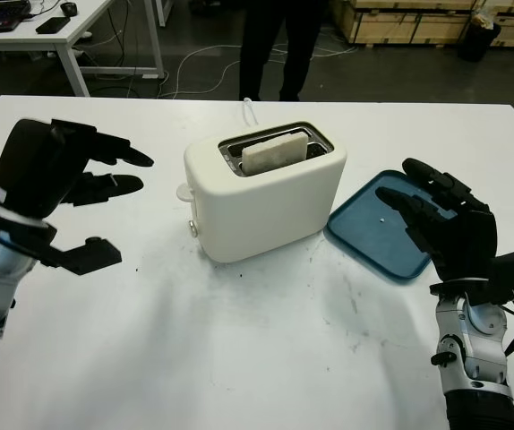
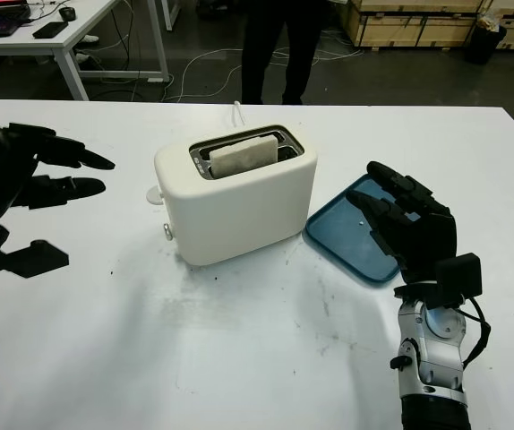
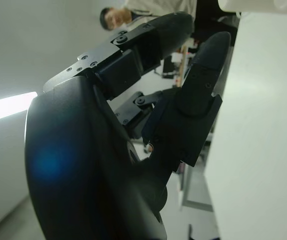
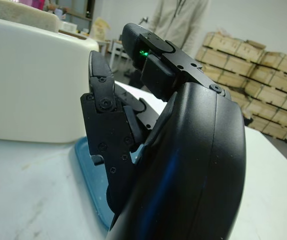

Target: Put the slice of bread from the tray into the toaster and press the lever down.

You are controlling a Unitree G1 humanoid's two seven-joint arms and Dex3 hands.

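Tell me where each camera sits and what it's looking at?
Left eye view: on the head, looking down at the toaster, both robot hands showing.
Right eye view: beside it, same scene, bread in the slot.
Left wrist view: by the left robot hand, facing along the table.
Right wrist view: by the right robot hand, over the tray.
Both wrist views share the toaster.

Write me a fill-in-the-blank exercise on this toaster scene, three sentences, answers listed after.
1. The slice of bread stands in a slot of the white ____.
2. The blue tray lies on the table beside the toaster, on the side of the ____ robot hand.
3. The left robot hand and the right robot hand are both ____ and hold nothing.

Missing words: toaster; right; open
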